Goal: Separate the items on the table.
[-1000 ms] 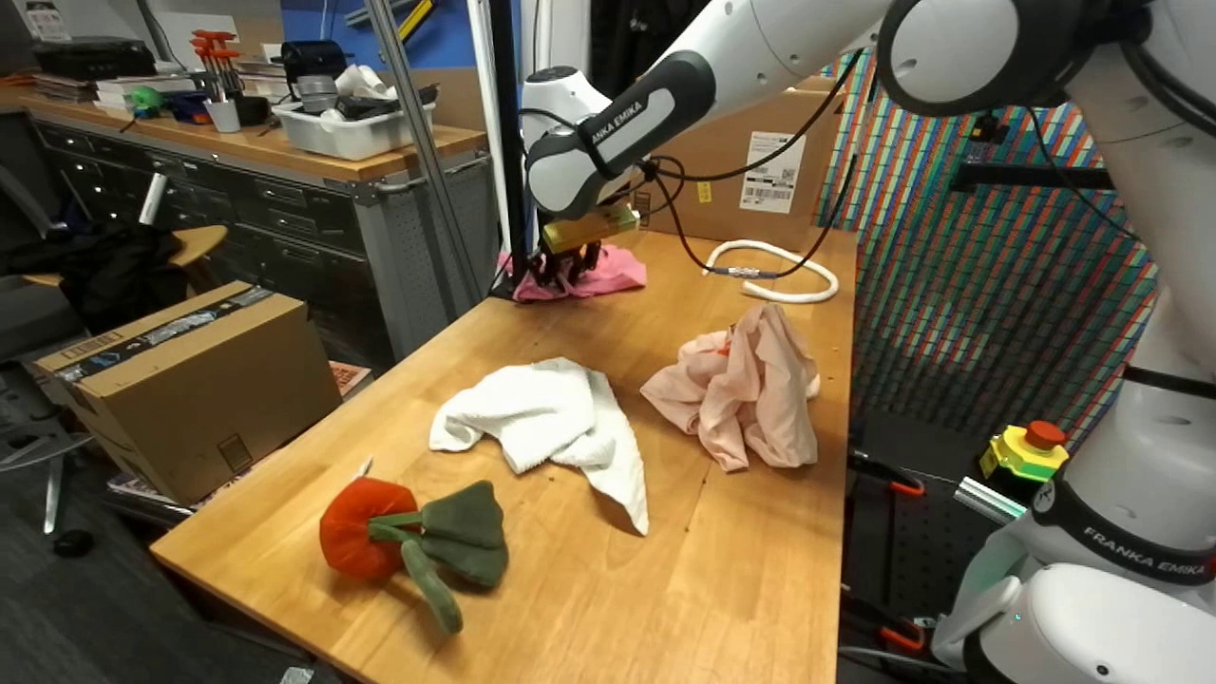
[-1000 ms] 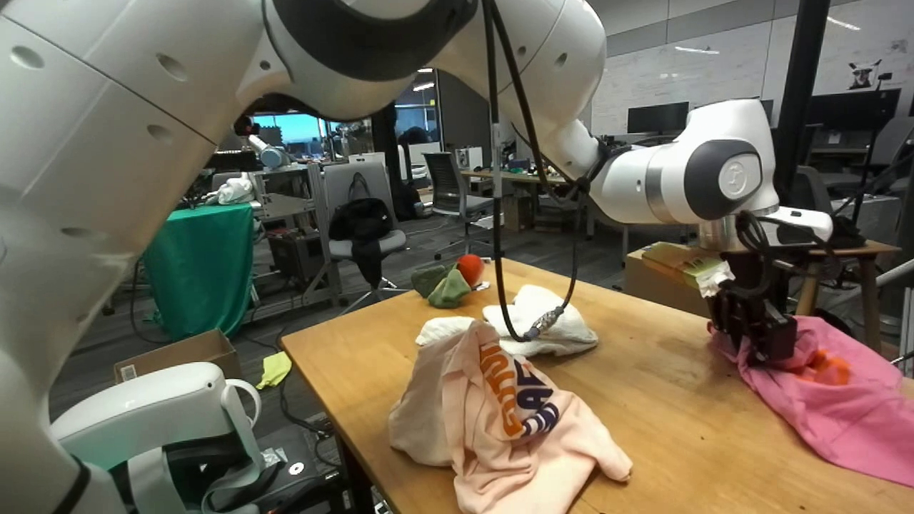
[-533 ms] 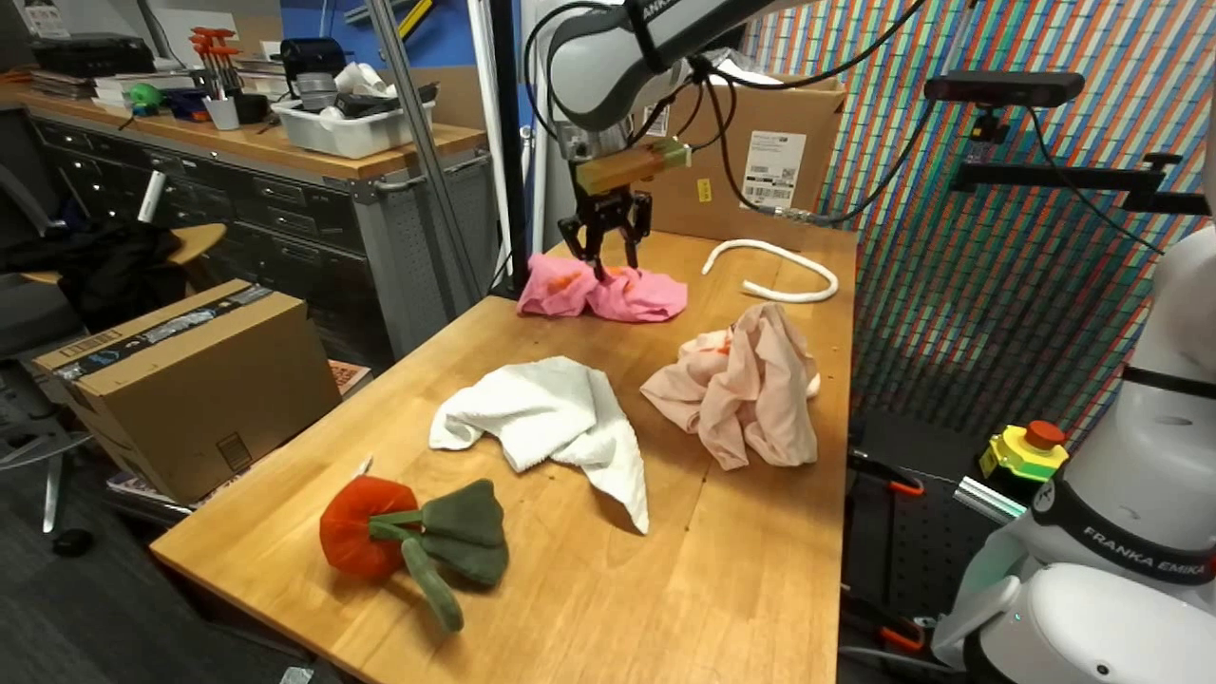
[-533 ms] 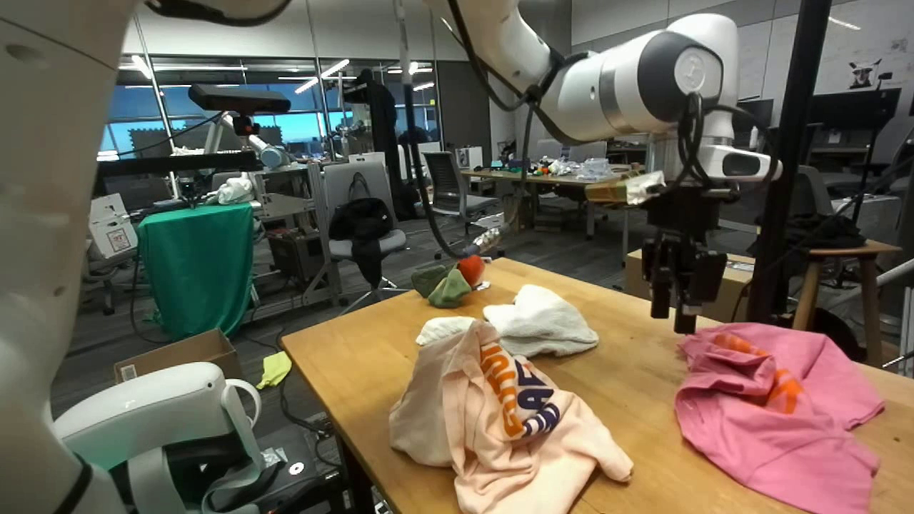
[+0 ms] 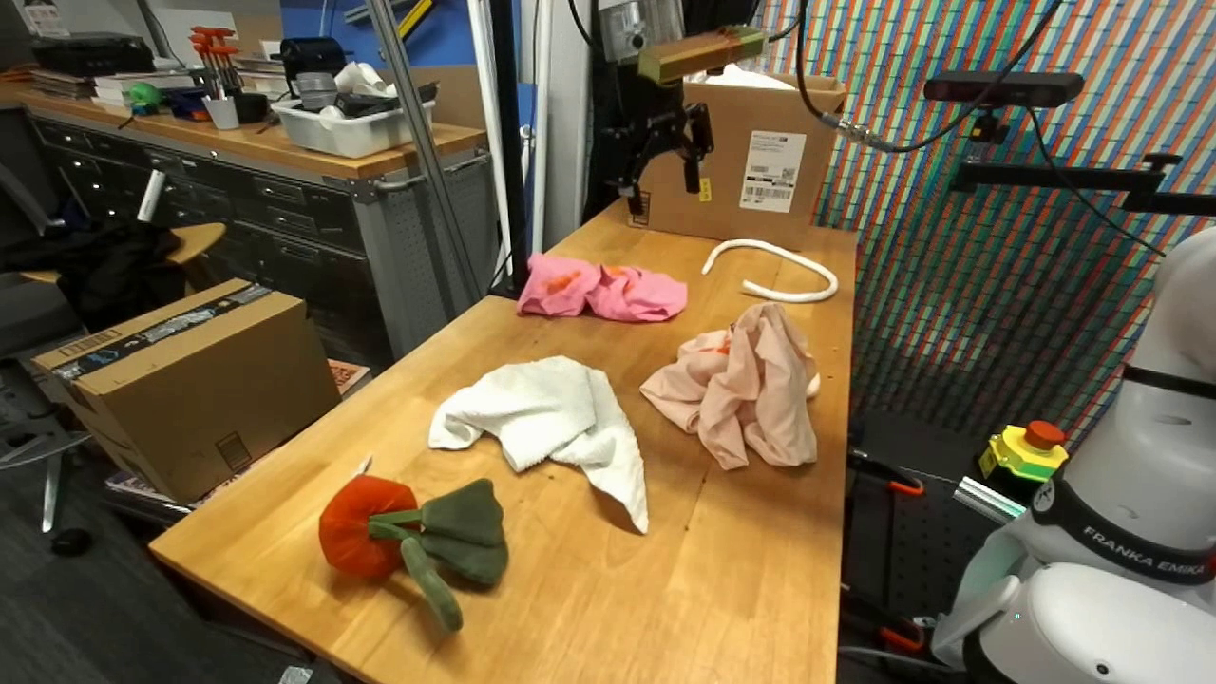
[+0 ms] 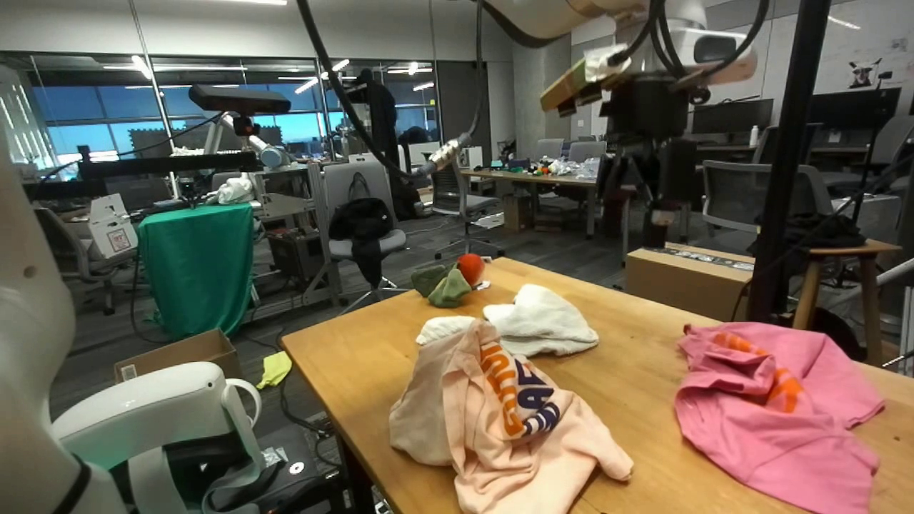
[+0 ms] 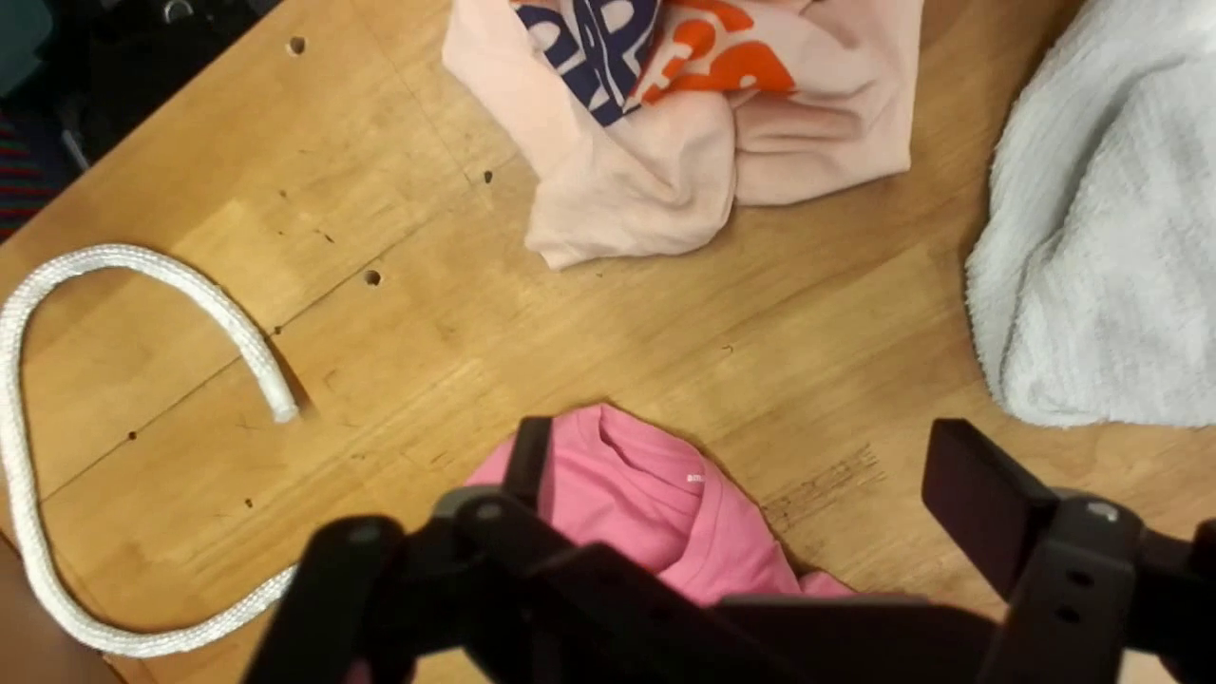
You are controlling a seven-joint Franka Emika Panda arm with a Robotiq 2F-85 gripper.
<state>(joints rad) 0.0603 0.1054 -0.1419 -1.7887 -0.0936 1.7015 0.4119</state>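
Peach cloth [image 5: 736, 389] is lying just inside one long edge of the bench [image 5: 750, 579]; pink cloth [image 5: 603, 290] is lying near the opposite edge. Bare wood is running between them, and a wider stretch is opening from the white cloth [image 5: 551, 408] toward the near end in an exterior view. Jaws are hanging over the bench, standing wide apart, well clear of the cloths.

Bench top is showing plank seams and small dark holes; a white cord [image 7: 123, 255] is curling near the pink cloth. A cardboard box [image 5: 731, 214] is standing at the far end. A green drape [image 6: 196, 271] is hanging in the room beyond.

Pink cloth is lying rumpled, collar and orange print showing. Peach cloth is sitting bunched, its orange and navy lettering showing. White cloth is tapering to a point. Green and red-orange piece [image 5: 415, 559] is lying near a bench corner.
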